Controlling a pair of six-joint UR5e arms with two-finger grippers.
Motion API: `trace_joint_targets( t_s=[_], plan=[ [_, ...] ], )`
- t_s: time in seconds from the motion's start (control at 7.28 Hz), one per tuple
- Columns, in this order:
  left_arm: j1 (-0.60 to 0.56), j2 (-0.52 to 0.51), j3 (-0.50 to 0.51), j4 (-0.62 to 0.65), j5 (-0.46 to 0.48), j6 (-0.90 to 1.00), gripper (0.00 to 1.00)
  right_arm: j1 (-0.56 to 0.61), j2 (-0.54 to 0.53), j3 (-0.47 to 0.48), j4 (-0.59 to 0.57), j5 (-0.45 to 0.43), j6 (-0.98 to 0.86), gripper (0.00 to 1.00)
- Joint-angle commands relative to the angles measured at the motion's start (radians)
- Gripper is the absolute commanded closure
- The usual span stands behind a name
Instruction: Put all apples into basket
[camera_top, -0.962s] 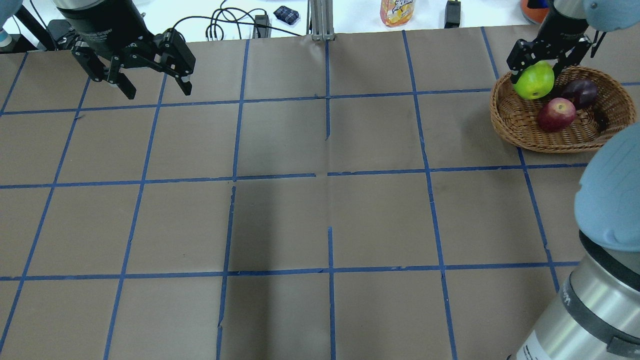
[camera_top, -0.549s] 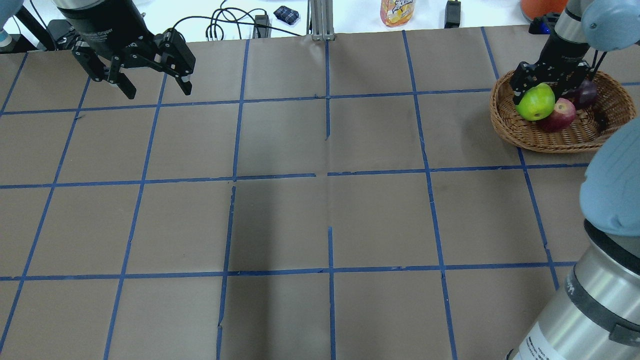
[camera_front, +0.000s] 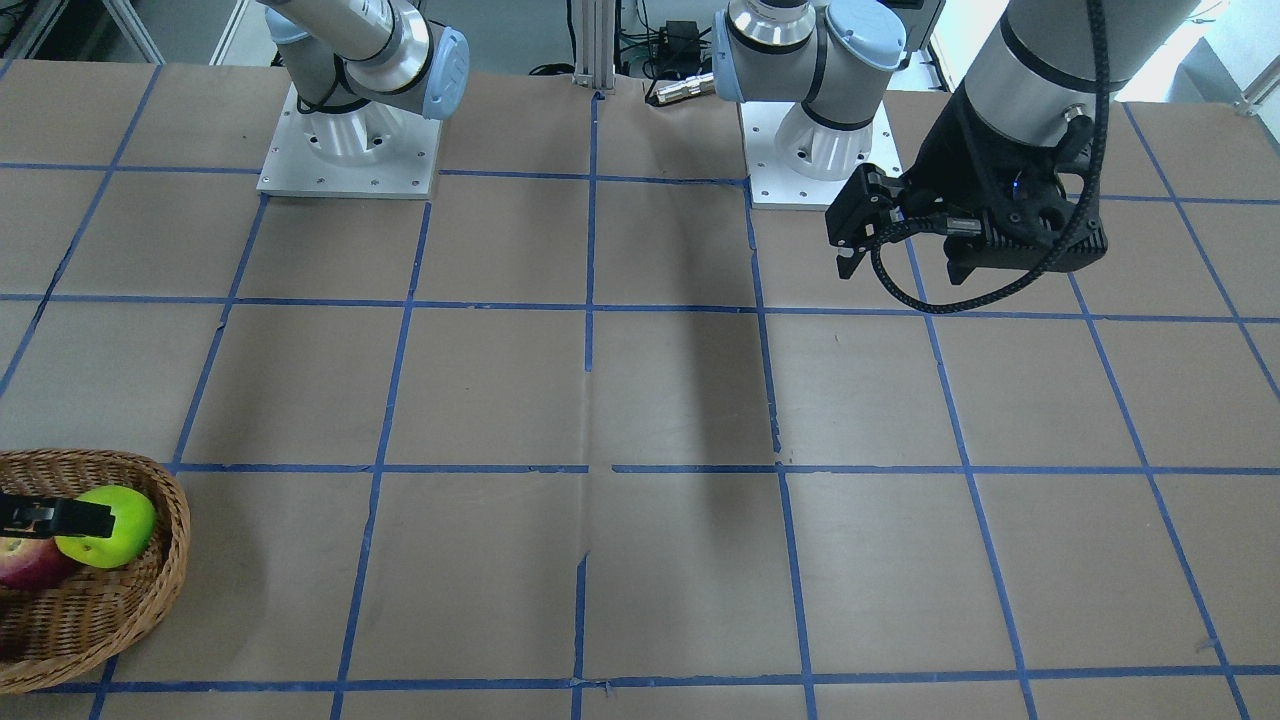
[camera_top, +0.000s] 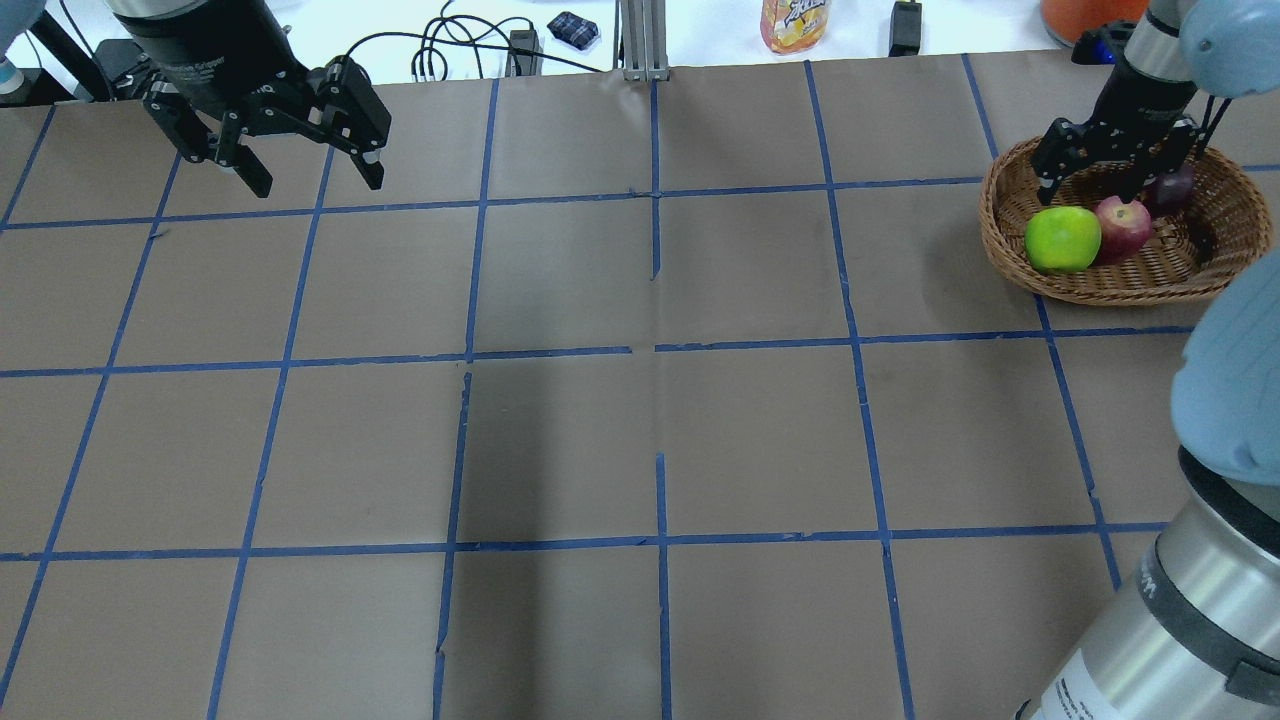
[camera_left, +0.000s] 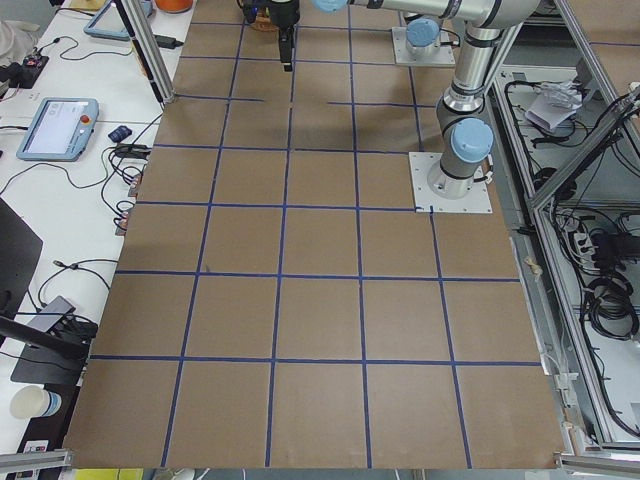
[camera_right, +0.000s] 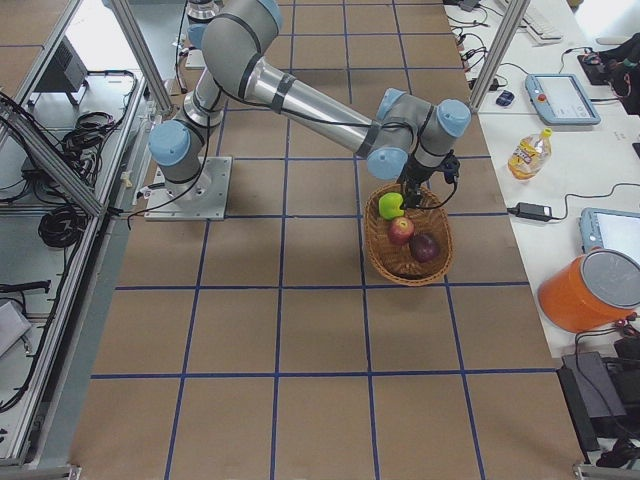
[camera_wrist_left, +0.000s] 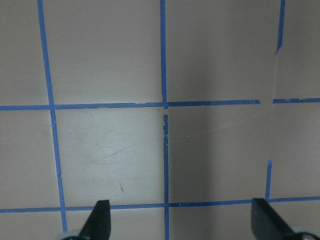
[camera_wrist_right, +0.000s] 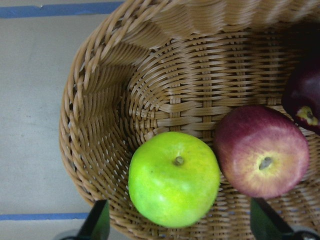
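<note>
The wicker basket (camera_top: 1120, 290) stands at the table's far right. The green apple (camera_top: 1062, 240) lies in it at its left end, touching the red apple (camera_top: 1122, 228). The maroon apple (camera_top: 1176, 186) lies behind them, partly hidden by my right gripper (camera_top: 1095, 178), which hangs open and empty just above the basket. In the right wrist view the green apple (camera_wrist_right: 174, 177), the red apple (camera_wrist_right: 262, 150) and an edge of the maroon apple (camera_wrist_right: 305, 100) lie on the basket floor (camera_wrist_right: 165, 90) between the open fingers. My left gripper (camera_top: 318, 185) is open and empty over the far left of the table.
A juice bottle (camera_top: 795, 22), cables (camera_top: 450, 45) and a metal post (camera_top: 640, 40) stand past the table's far edge. An orange bucket (camera_right: 585, 290) and tablets sit on the side bench. Both robot bases (camera_front: 345, 140) are bolted at the near side.
My right gripper lowered the green apple into the basket and let it go. The apple now rests beside the red one. The left arm has not moved.
</note>
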Motion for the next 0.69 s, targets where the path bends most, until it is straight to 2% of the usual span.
trace_joint_targets(
  t_s=[0.0,0.27,0.55],
  plan=[
    [0.001,-0.001,0.000,0.000,0.002,0.002,0.00,0.020,-0.122,0.000,0.090,0.009,0.046,0.00],
    [0.003,-0.004,-0.001,0.008,0.003,0.002,0.00,0.128,-0.242,0.016,0.179,0.014,0.220,0.00],
    [0.003,-0.004,0.000,0.008,0.002,0.000,0.00,0.268,-0.351,0.081,0.218,0.037,0.392,0.00]
  ],
)
